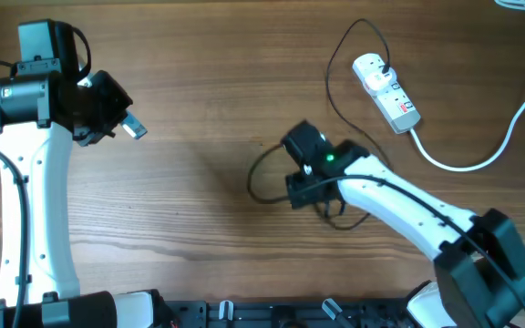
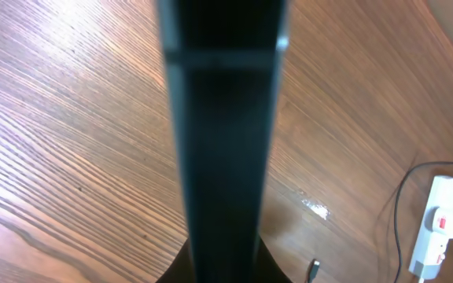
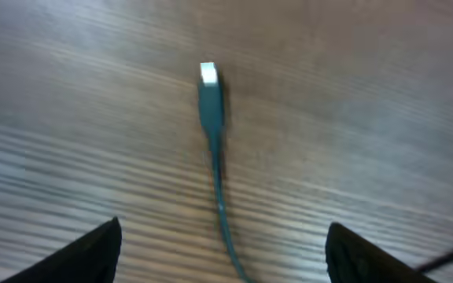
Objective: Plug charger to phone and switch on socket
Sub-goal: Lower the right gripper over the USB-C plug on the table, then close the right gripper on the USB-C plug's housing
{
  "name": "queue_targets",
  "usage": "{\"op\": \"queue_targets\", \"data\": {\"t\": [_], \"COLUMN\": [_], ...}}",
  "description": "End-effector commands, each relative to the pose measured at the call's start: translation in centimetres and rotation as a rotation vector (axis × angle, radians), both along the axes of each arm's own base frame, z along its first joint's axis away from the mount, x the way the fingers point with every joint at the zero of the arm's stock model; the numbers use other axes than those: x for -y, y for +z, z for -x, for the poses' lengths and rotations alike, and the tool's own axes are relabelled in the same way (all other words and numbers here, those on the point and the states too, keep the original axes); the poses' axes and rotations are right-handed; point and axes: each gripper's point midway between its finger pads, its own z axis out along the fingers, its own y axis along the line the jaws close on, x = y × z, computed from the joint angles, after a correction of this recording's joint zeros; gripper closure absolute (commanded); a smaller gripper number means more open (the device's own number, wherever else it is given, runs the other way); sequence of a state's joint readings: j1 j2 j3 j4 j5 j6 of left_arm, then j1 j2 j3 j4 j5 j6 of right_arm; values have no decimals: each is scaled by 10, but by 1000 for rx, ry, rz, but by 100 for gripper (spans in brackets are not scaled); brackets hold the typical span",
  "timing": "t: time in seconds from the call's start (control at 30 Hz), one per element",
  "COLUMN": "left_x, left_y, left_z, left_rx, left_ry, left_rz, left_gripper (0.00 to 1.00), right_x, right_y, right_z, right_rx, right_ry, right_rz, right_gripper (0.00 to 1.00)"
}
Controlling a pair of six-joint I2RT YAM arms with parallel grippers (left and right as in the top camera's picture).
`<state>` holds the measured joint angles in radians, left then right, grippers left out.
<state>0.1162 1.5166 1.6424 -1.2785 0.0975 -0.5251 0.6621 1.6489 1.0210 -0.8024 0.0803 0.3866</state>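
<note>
Nearest the right wrist camera, the right gripper (image 3: 222,240) hovers low over the brown wood-grain table (image 3: 69,94). Its two dark fingertips (image 3: 93,251) stand wide apart at the lower corners of the view and grip nothing. Between and just beyond them lies the charger (image 3: 214,141), a long thin black cable flat on the wood. It ends in a small dark plug body with a pale metallic tip (image 3: 208,74) that points away from the gripper; this view is blurred, so no finer detail of the connector can be read. From overhead, the cable forms a loose loop on the table just beside the right gripper (image 1: 292,170), near the middle of the table, passes under the arm, and then curves away toward the far right. To the far left, the left gripper (image 1: 124,123) is raised off the table with its jaws clamped on the phone (image 1: 136,128), a small flat rectangular handset of which only a blue-grey end protrudes. In the left wrist view the phone (image 2: 222,118) appears as a dark flat slab filling the centre, its screen not visible. Farthest off, at the far right, lies the socket (image 1: 386,91), a short white oblong power strip with red-marked switches. The black cable is plugged in at its far end, and a thick white lead (image 1: 518,118) trails off to the right. Switch positions cannot be determined.
</note>
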Motion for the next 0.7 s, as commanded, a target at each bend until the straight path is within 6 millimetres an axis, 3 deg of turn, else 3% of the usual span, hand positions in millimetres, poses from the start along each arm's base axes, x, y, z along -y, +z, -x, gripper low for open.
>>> {"op": "queue_targets", "data": {"t": [0.0, 0.1, 0.2, 0.3, 0.43, 0.53, 0.57, 0.67], "left_x": [-2, -2, -1, -2, -2, -2, -1, -1], "left_y": [4, 6, 7, 7, 6, 6, 6, 6], "left_z": [-4, -7, -9, -9, -8, -8, -8, -8], "left_rx": [24, 34, 44, 45, 39, 39, 39, 39], "left_ry": [9, 9, 7, 7, 7, 7, 7, 7], "left_rz": [-13, -11, -9, -10, -10, -10, -10, -10], "left_gripper": [96, 96, 96, 96, 96, 96, 96, 96], "right_x": [-3, -13, -15, -15, -26, -28, -24, -16], "right_y": [-11, -10, -12, -16, -24, -26, -31, -44], "right_z": [6, 2, 10, -1, -22, -24, -24, -19], "right_rx": [-11, -7, -133, -191, -121, -107, -99, -104], "right_ry": [49, 66, 103, 112, 115, 124, 112, 93], "right_rz": [-29, -70, -22, 66, 45, 39, 53, 76], "right_gripper": [18, 24, 0, 0, 0, 2, 15, 20]}}
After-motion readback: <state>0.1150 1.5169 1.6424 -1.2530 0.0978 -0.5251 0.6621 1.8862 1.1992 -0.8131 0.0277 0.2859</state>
